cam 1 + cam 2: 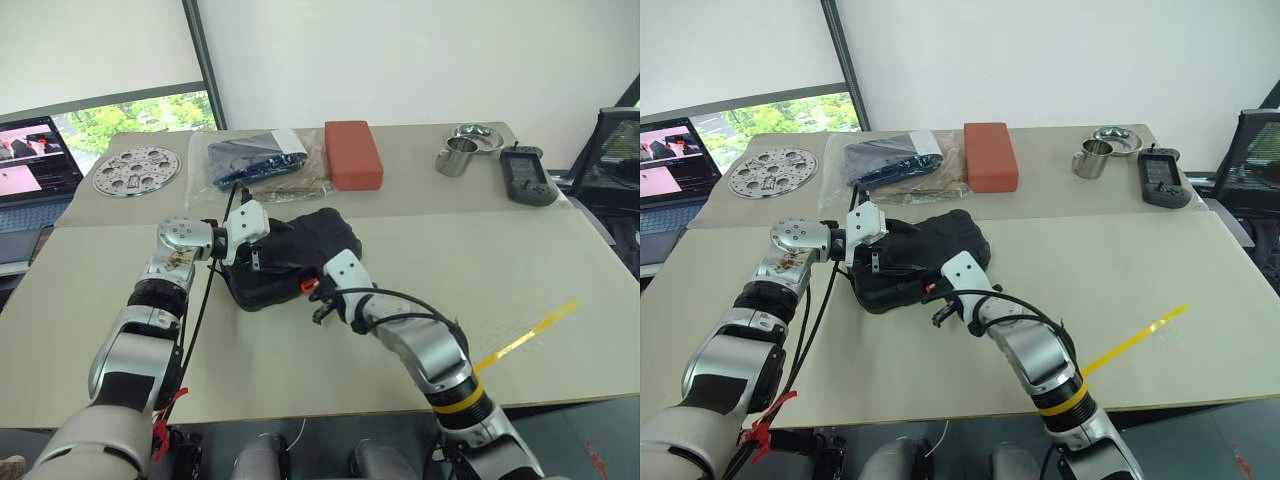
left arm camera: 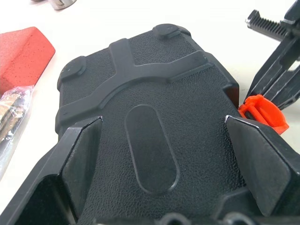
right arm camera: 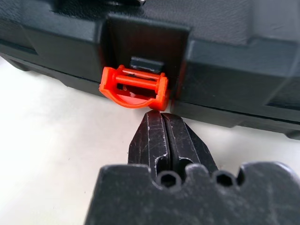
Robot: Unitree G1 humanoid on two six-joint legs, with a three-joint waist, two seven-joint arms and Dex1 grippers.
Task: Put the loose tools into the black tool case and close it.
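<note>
The closed black tool case (image 1: 285, 255) hides its contents, its near-left part sits behind the left gripper (image 1: 243, 238), and the laptop (image 1: 30, 165) at the left edge is cut off by the frame.

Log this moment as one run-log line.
case: black tool case lid down | left gripper: open, straddling lid | right gripper: shut, tips at orange latch | latch: not yet pressed home

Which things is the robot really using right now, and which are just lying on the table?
In use:
black tool case
orange latch
left gripper, jaws open across the lid
right gripper, jaws shut by the latch

Lying about:
red block
clear bag
round metal plate
steel cup
steel bowl
handheld controller
laptop
</note>
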